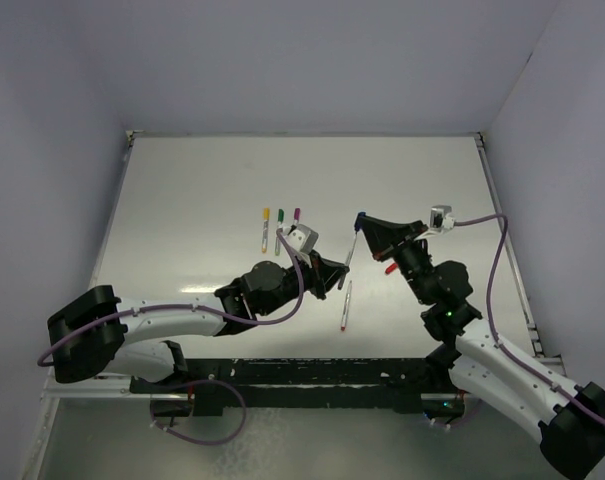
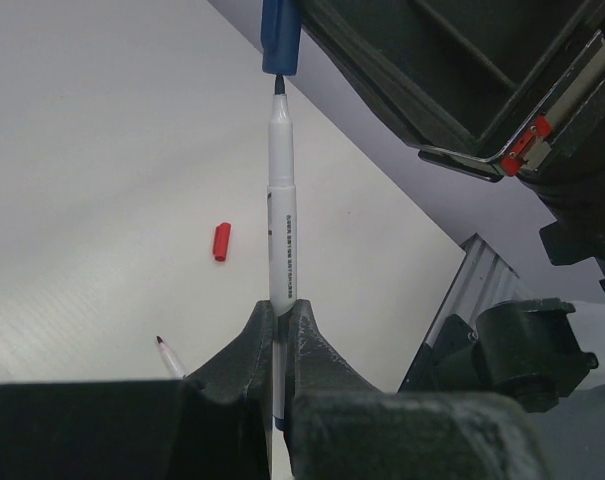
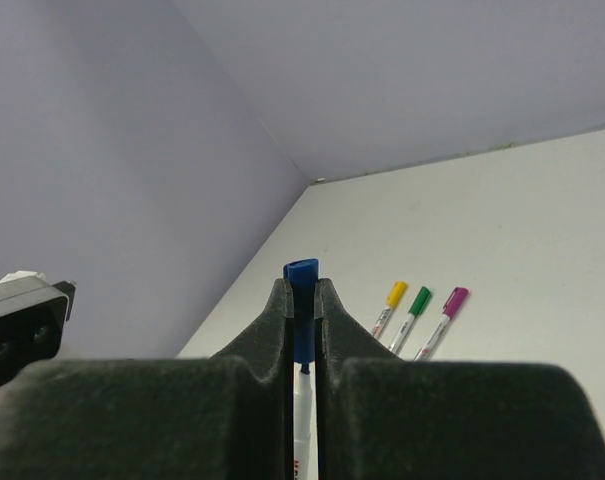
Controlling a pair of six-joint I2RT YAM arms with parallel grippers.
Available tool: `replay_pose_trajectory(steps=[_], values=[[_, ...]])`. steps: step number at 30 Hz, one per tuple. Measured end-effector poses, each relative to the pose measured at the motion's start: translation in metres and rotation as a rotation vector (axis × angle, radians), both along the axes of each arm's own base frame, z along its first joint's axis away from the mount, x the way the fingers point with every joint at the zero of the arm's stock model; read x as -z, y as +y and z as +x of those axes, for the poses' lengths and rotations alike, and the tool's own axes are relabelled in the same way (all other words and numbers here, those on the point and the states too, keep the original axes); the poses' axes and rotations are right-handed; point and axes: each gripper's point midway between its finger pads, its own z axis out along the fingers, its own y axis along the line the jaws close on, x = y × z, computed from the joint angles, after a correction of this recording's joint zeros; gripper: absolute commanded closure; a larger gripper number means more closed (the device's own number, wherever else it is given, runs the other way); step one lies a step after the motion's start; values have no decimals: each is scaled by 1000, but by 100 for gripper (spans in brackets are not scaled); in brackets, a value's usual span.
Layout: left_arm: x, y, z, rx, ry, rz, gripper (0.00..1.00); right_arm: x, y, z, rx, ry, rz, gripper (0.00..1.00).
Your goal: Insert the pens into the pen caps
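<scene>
1. The pen [image 2: 281, 230] with the blue tip is the nearest thing in the left wrist view. It stands up from the bottom centre of the frame, and the left gripper [image 2: 282, 315] has its two fingers closed tightly on the lower part of the barrel
2. Its long axis goes almost straight up the frame. The tip points into the open mouth of the blue cap [image 2: 280, 35] at the top centre. I judge that the tip is just at the entrance and not pushed home
3. The right gripper [image 3: 302, 300] is closed on this blue cap. In the right wrist view the cap sticks out a little above the fingertips, at the centre of the frame, and a white barrel shows lower down in the gap
4. The coming move turns on this one line. Pen and cap look nearly on the same axis, so I think a straight push along the barrel is what it needs. Neither arm is nearer, because each one holds its own half
5. A thin line of print runs along the barrel, but it is too small to read, and I can make out no brand
6. Farther on the table, left of the held pen, lies the red cap [image 2: 221, 241]. An uncapped pen [image 2: 172, 358] is at the lower left, apart from it
7. Farthest, right of centre in the right wrist view, the yellow-capped pen [image 3: 389, 303], the green-capped pen [image 3: 414, 308] and the magenta-capped pen [image 3: 444, 312] lie side by side on the table
</scene>
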Motion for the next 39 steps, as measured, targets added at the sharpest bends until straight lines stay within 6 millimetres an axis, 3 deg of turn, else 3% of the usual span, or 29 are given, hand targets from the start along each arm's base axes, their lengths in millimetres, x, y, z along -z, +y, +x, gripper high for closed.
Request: replay_pose_trajectory(steps=[29,39], values=[[-1,10,19,-23,-2,-5,100,29,21,-6,-119,85,-27,100],[13,7,28,2,28,23,100,45,23,-2,-121,129,-63,100]])
